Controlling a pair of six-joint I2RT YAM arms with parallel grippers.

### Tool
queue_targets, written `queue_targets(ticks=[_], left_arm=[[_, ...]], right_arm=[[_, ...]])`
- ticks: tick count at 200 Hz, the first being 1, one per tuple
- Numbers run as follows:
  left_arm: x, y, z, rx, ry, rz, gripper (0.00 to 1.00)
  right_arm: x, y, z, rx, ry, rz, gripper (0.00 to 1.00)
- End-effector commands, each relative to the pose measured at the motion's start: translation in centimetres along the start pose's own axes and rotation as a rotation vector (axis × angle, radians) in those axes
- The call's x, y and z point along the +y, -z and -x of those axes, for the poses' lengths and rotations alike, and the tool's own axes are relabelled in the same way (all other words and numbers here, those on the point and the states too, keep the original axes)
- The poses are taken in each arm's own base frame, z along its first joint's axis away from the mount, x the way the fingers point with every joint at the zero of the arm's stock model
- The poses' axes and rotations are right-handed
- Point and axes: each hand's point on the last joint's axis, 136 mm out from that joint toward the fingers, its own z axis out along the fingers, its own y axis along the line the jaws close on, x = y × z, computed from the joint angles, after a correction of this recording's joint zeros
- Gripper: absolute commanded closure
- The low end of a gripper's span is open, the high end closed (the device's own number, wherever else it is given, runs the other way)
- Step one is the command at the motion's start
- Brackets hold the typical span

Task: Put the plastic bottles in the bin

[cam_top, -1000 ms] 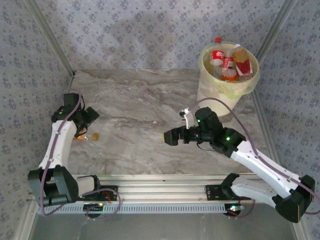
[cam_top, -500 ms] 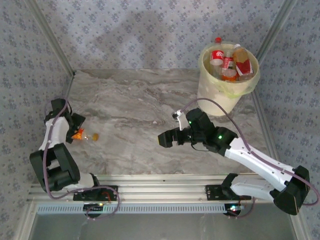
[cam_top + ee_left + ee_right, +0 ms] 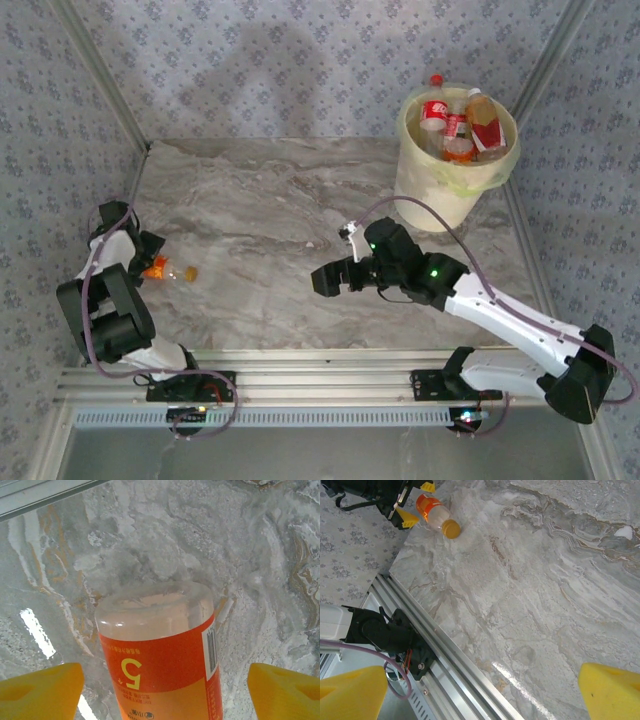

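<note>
I'm holding the right gripper (image 3: 330,278) spread wide and empty, hovering over the middle of the table (image 3: 250,190), out of the way. At the left edge I'm straddling the orange-labelled bottle (image 3: 160,650), which is lying on its side, with the left gripper (image 3: 161,692). Its fingers (image 3: 40,690) are standing apart on either side, not touching, so a squeeze should catch it squarely. In the far right corner the bin (image 3: 430,195) is sitting heaped with other bottles (image 3: 455,125).
</note>
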Motion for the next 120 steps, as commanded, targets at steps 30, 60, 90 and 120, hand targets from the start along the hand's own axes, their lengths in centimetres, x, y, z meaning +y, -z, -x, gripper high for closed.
queue_targets(ticks=[30, 60, 90, 120], left_arm=[[-0.3, 0.7, 1.1, -0.005, 0.002, 0.023, 0.23], [-0.2, 0.6, 0.7, 0.013, 0.001, 0.023, 0.23], [0.1, 0.6, 0.1, 0.008, -0.007, 0.04, 0.24], [0.3, 0.1, -0.7, 0.023, -0.011, 0.053, 0.24]], right_arm=[[1.1, 0.1, 1.1, -0.01, 0.011, 0.0, 0.0], [1.3, 0.0, 1.0, -0.009, 0.017, -0.004, 0.0], [1.4, -0.1, 0.8, -0.006, 0.018, -0.002, 0.0], [1.5, -0.1, 0.7, -0.005, 0.021, -0.002, 0.0]])
